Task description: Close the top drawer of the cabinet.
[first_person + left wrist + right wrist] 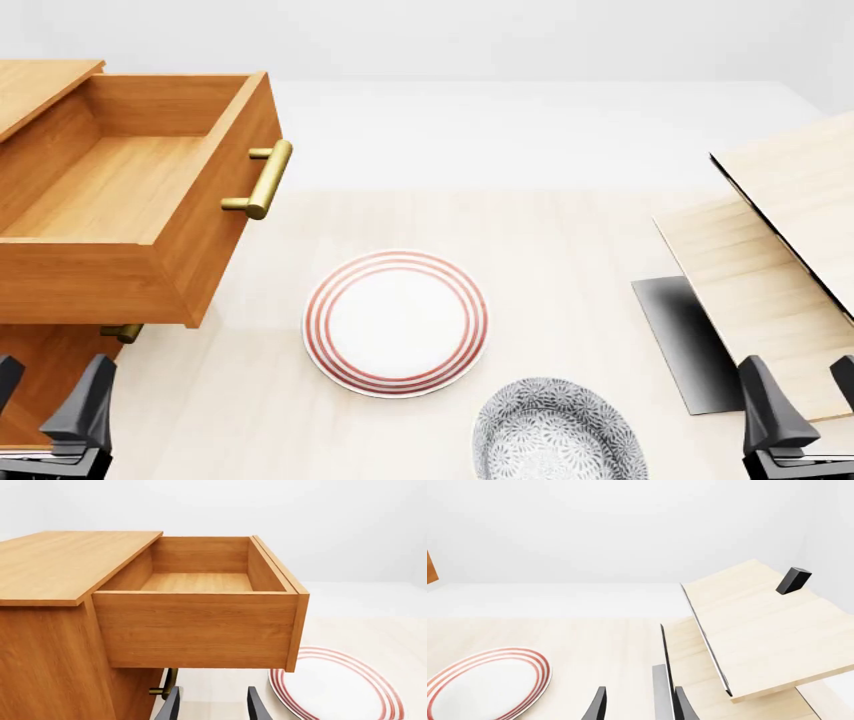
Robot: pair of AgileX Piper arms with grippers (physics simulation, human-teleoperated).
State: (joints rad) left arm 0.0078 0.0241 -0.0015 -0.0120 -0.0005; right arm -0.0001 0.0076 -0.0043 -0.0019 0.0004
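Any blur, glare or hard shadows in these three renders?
Front view: sharp throughout, flat even light, only a faint soft shadow on the table beside the top drawer. Left wrist view: crisp, the cabinet side under the drawer is darker. Right wrist view: no glare, white backdrop washes out the horizon.

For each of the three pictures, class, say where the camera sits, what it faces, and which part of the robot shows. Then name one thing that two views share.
Front view: fixed above and behind the arms, looking forward and down at the table, the cabinet and the open top drawer; both pincers show, left pincer and right pincer.
Left wrist view: behind the left pincer, facing the drawer's side.
Right wrist view: behind the right pincer, facing the pale slanted furniture.
Shared: the red-ringed plate appears in all three.
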